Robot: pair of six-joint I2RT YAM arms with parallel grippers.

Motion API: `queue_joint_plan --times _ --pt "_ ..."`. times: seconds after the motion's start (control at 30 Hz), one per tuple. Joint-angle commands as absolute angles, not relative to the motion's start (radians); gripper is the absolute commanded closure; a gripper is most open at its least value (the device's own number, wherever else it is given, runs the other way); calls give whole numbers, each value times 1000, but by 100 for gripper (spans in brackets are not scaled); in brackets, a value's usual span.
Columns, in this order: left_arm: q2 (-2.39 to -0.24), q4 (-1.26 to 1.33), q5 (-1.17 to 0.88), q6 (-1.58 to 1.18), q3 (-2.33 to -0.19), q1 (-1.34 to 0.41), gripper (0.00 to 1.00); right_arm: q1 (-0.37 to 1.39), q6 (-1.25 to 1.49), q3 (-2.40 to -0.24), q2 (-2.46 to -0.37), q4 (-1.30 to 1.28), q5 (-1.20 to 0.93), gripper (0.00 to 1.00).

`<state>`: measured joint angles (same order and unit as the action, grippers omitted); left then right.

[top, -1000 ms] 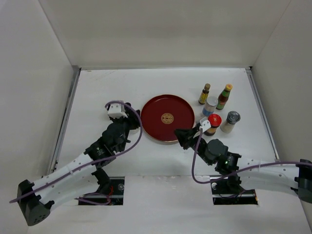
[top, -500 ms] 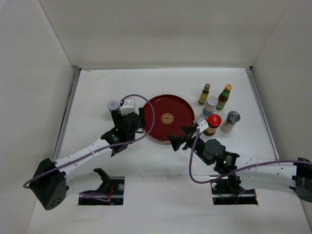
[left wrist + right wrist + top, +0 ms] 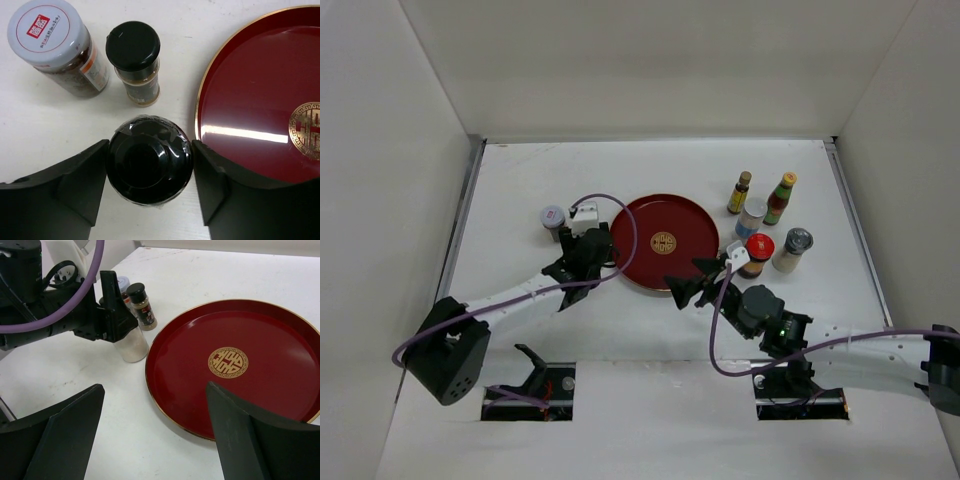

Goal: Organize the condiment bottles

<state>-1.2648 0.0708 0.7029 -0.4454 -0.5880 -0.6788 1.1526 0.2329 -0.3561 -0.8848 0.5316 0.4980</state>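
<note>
Seen from above in the left wrist view, a silver-bodied bottle with a glossy black cap [image 3: 150,160] stands on the table just left of the round red tray [image 3: 250,100]. My left gripper [image 3: 150,167] is closing on that cap, one finger against each side. Beyond it stand a small black-capped spice bottle [image 3: 134,62] and a pale-lidded jar [image 3: 55,45]. My right gripper [image 3: 155,440] hangs open and empty over the tray's near-right rim. Right of the tray are brown-capped [image 3: 743,192], yellow-capped [image 3: 781,198], white-capped [image 3: 752,215], red-capped [image 3: 756,253] and grey-capped [image 3: 793,249] bottles.
The tray [image 3: 640,225] holds nothing. White walls close in the table on three sides. My left arm's purple cable [image 3: 620,215] loops over the tray's left edge. The two arm bases sit at the near edge.
My left arm reached forward and came down around the black-capped bottle, and its jaws opened wider. My right gripper opened and otherwise held still.
</note>
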Motion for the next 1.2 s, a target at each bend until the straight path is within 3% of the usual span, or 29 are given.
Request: queue_joint_plan --times 0.0,0.13,0.3,0.4,0.5,0.6,0.67,0.93,1.17 --pt "-1255 158 684 -456 -581 -668 47 1151 235 -373 -884 577 514 12" --pt "-1165 123 713 -443 -578 -677 60 1147 239 -368 -877 581 514 12" --pt "-997 60 794 -426 -617 -743 63 1139 242 -347 -833 601 526 13" --pt "-1006 92 789 -420 -662 -772 63 1127 248 -328 -790 609 584 20" --pt "-1124 155 727 -420 -736 -768 63 1101 262 -305 -744 611 641 34" --pt "-1309 250 666 -417 -837 -756 64 1067 285 -284 -686 597 664 55" --pt "-1429 291 623 -416 -921 -751 64 1047 301 -272 -654 591 667 62" --pt "-1810 322 551 -354 -1264 -729 64 1028 310 -282 -687 569 667 57" --pt "-1947 319 557 -316 -1371 -714 63 1025 310 -276 -680 577 667 47"
